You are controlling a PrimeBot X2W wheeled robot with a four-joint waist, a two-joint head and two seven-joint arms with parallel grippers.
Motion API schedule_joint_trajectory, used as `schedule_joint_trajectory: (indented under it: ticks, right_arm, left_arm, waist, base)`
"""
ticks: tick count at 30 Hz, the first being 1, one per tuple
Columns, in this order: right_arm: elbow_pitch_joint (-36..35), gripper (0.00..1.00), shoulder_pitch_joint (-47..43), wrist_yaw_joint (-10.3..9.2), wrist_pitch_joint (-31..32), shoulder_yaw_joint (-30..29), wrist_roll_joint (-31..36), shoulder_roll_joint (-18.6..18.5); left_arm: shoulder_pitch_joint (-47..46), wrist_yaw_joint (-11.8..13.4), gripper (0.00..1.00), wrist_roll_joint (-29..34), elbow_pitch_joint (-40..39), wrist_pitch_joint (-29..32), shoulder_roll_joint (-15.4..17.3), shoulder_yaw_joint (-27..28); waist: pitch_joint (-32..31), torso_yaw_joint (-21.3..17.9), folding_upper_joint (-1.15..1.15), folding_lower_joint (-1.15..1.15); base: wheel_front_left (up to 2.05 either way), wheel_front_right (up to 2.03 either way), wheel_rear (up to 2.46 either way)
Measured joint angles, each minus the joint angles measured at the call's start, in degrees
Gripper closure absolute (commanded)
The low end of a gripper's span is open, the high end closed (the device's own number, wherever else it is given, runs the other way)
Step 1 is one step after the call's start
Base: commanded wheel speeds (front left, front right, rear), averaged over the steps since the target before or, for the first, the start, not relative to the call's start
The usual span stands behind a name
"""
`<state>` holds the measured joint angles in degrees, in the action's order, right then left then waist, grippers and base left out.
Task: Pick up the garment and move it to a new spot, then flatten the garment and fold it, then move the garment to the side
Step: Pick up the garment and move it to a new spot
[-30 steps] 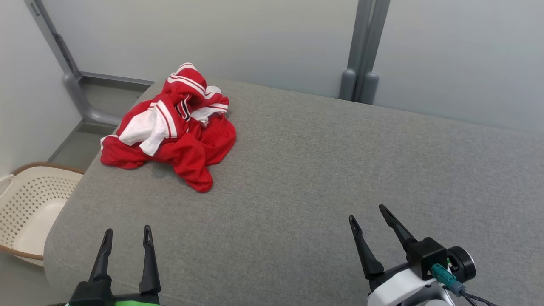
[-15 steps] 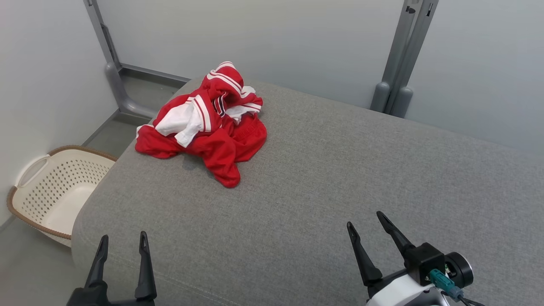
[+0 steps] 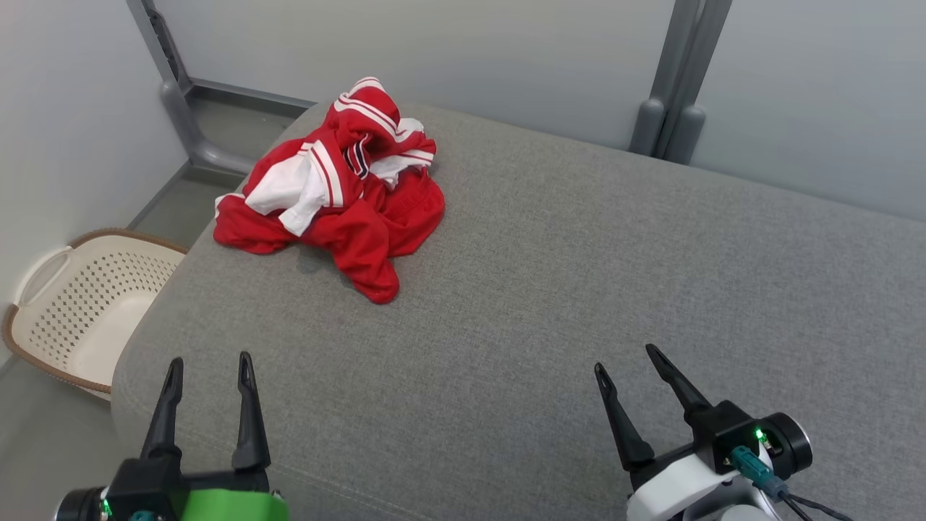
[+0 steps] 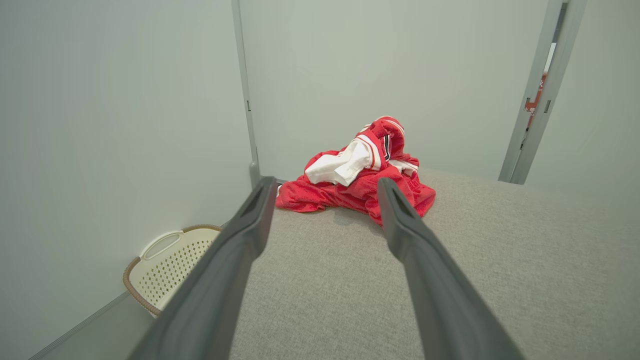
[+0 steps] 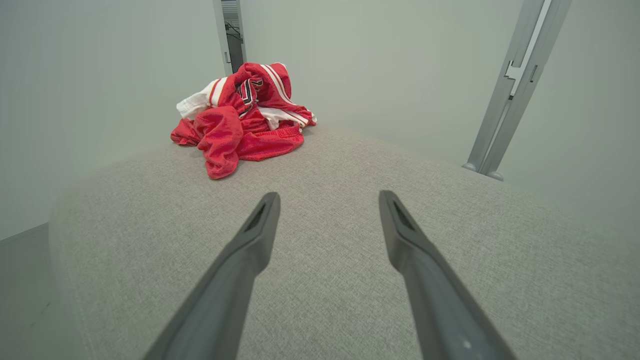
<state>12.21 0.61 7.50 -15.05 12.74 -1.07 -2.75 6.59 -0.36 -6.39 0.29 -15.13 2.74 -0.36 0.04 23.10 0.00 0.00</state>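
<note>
A crumpled red garment with white panels and striped trim lies in a heap near the far left corner of the grey padded surface. The left wrist view has the garment straight ahead beyond its fingers; the right wrist view has the garment up and to the left. My left gripper hovers open over the near left edge, well short of the heap. Over the near right part my right gripper is open too, with nothing between its fingers.
A cream perforated laundry basket sits on the floor left of the surface, also in the left wrist view as the basket. Grey wall panels and a metal post stand behind. The surface's rounded left edge drops off beside my left gripper.
The head camera has turned and tilted, shifting the whole picture; the garment has not moved on the surface. Both grippers stay open at about the same places.
</note>
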Motion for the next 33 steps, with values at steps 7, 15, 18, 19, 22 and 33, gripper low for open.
schedule_joint_trajectory:
  ticks: [7,15,18,19,22,33]
  right_arm:
    - [-0.43,0.00,3.07,0.00,0.00,-1.64,4.64,-0.33]
    - [-2.15,0.00,6.19,0.01,0.00,-2.91,5.87,-4.35]
    - [-2.91,0.00,7.50,0.02,0.00,-3.78,6.09,-5.72]
    - [-3.26,0.00,8.00,0.02,0.00,-4.23,6.16,-6.01]
    - [-3.96,0.00,8.81,0.02,0.00,-4.93,6.30,-6.81]
    - [-6.91,0.00,11.16,0.04,-0.18,-7.88,6.24,-6.77]
  left_arm:
    - [-9.01,-0.03,0.00,2.58,-1.77,-0.03,0.01,-0.60]
    - [-26.87,-3.11,0.00,3.41,5.66,-0.04,4.90,1.74]
    - [-36.00,-4.43,0.00,1.69,12.71,2.33,7.58,2.69]
    - [-39.52,-5.03,0.00,0.46,15.11,3.75,8.27,2.82]
    - [-47.65,-6.31,0.00,-3.48,22.74,9.27,10.26,2.41]
    - [-64.34,-7.14,0.00,-16.36,41.12,16.86,16.49,-4.52]
  waist:
    - [5.73,-0.47,0.00,0.00]
    - [13.78,-1.01,0.00,0.00]
    - [17.00,-1.55,0.00,0.00]
    - [18.07,-1.80,0.00,0.00]
    - [20.89,-2.62,0.00,0.01]
    - [29.59,-7.48,0.00,0.01]
  base:
    - [0.00,0.00,0.00]
    - [0.00,0.00,0.00]
    - [0.00,0.00,0.00]
    - [0.00,0.00,0.00]
    - [0.00,0.00,0.00]
    - [0.00,0.00,0.00]
